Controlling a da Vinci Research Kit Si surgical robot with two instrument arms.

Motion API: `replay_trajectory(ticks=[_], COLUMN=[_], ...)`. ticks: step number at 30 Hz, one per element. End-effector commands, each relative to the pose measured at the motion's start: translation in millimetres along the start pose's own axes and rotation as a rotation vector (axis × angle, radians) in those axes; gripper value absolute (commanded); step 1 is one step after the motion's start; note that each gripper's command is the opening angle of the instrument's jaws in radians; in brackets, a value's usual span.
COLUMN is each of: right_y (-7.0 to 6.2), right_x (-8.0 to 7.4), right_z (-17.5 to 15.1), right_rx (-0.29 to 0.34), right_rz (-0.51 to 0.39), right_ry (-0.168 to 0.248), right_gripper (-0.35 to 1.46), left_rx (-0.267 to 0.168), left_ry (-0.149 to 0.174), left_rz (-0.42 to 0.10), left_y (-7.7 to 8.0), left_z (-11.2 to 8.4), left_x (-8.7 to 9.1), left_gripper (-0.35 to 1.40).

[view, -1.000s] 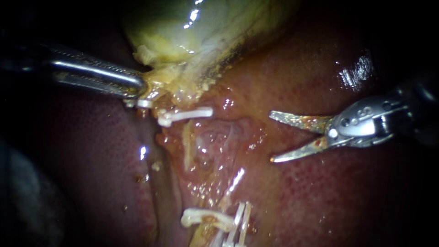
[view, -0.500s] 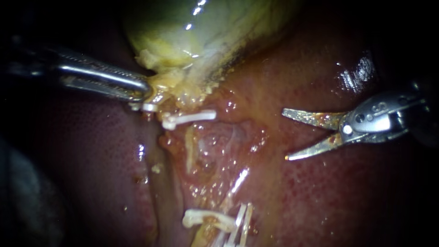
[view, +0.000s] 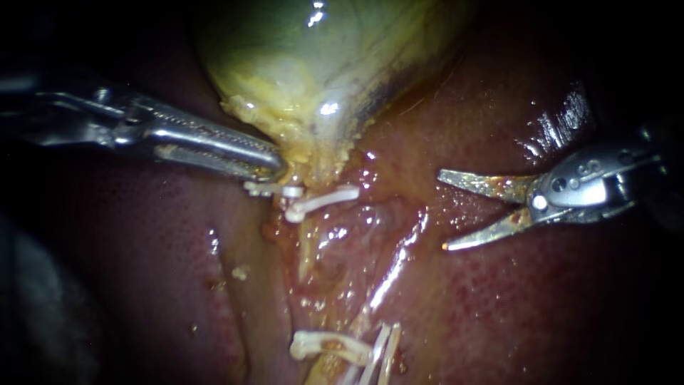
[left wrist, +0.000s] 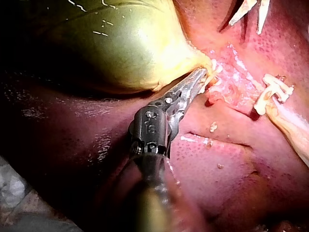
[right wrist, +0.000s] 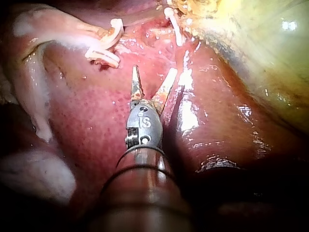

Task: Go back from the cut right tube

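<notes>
**Dissected bed, endoscope view.** The right instrument (view: 442, 210) hangs over bare liver (view: 541, 306). Its two tapered metal blades are spread wide and hold nothing. A strip of glistening red surface separates the blade tips from the raw bed, so they touch neither clip nor tube.

The left instrument (view: 274, 167) has ridged jaws, closed on the ragged yellow lower edge of the gallbladder (view: 313, 64) (a smooth, wet, green-yellow sac). Just below those jaws a white upper clip (view: 322, 201) lies crosswise on the stump at the gallbladder's end.

The other end of the cut tube (left wrist: 289, 128), pale and soft, lies well apart at the endoscope view's lower edge and carries the lower clips (view: 331, 346). Whether this is the right tube cannot be told. The liver is finely speckled and moist, and the surroundings are dark.
</notes>
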Motion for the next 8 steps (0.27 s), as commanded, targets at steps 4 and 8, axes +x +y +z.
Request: replay_trajectory(ticks=[4,8], right_y=[0.0,-0.1], right_x=[0.0,0.4], right_z=[0.1,0.7], right_rx=[0.002,0.038], right_rz=[0.000,0.008], right_ry=[0.001,0.013], right_gripper=[1.45,1.45], left_rx=[-0.007,-0.012], left_ry=[-0.001,-0.002], left_rz=[-0.002,0.000], left_y=[-0.4,-0.3], left_z=[0.3,-0.1], left_x=[-0.4,-0.4], left_gripper=[-0.35,-0.35])
